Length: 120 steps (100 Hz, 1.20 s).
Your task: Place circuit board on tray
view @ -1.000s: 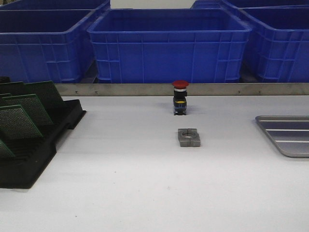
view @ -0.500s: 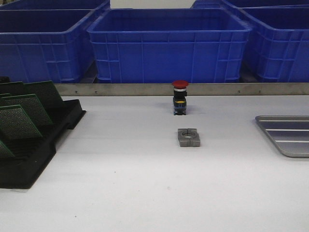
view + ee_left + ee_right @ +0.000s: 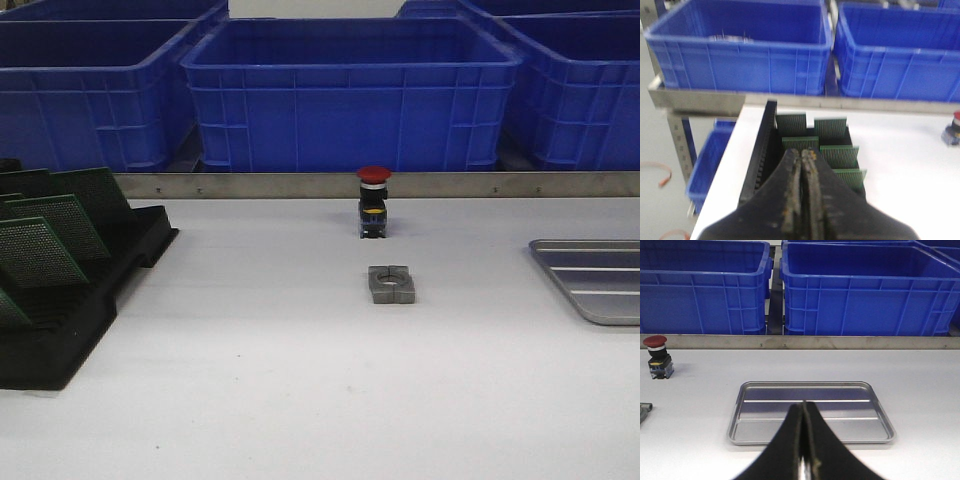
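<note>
Several green circuit boards (image 3: 40, 250) stand upright in a black slotted rack (image 3: 70, 330) at the table's left; they also show in the left wrist view (image 3: 838, 156). My left gripper (image 3: 803, 154) is shut and empty, above the near end of the rack (image 3: 765, 145). The silver-grey ridged tray (image 3: 595, 280) lies empty at the table's right edge. In the right wrist view the tray (image 3: 755, 432) lies just ahead of my right gripper (image 3: 803, 405), which is shut and empty. Neither gripper shows in the front view.
A red-capped push button (image 3: 373, 200) stands at the table's back centre, also in the right wrist view (image 3: 657, 356). A grey metal block with a hole (image 3: 391, 284) lies in front of it. Blue plastic bins (image 3: 350, 90) line a shelf behind the metal rail.
</note>
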Each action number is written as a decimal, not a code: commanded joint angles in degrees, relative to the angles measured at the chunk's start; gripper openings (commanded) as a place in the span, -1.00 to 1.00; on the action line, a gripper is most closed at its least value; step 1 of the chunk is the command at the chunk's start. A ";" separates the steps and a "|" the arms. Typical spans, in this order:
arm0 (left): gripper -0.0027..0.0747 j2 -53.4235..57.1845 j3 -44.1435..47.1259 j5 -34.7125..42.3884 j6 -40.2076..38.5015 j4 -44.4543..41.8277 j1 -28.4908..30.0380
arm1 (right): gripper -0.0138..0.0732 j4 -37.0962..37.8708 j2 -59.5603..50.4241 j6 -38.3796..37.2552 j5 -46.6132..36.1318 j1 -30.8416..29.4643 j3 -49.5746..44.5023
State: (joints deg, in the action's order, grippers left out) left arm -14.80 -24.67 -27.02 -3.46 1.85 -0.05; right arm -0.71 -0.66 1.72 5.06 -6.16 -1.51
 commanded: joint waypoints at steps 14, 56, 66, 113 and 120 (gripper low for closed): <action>-0.97 -12.54 -7.19 -1.86 -0.51 0.26 -0.20 | -0.94 0.13 -1.42 0.34 -4.30 -0.18 0.65; 0.31 -29.12 -15.23 -6.31 23.55 2.63 -0.41 | -0.94 0.13 -1.42 0.34 -4.30 -0.18 0.65; 0.31 -32.42 -17.55 -10.10 43.12 9.58 -1.04 | -0.94 0.13 -1.42 0.34 -4.30 -0.18 0.65; 0.26 -48.12 -18.94 -12.18 86.63 16.49 -9.86 | -0.94 0.13 -1.42 0.34 -4.30 -0.18 0.65; 0.26 -50.30 -19.06 -9.98 86.63 15.72 -10.62 | -0.94 0.13 -1.42 0.34 -4.30 -0.18 0.65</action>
State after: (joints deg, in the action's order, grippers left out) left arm -63.87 -41.68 -41.74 82.16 16.56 -9.59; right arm -0.71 -0.66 1.72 5.06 -6.16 -1.51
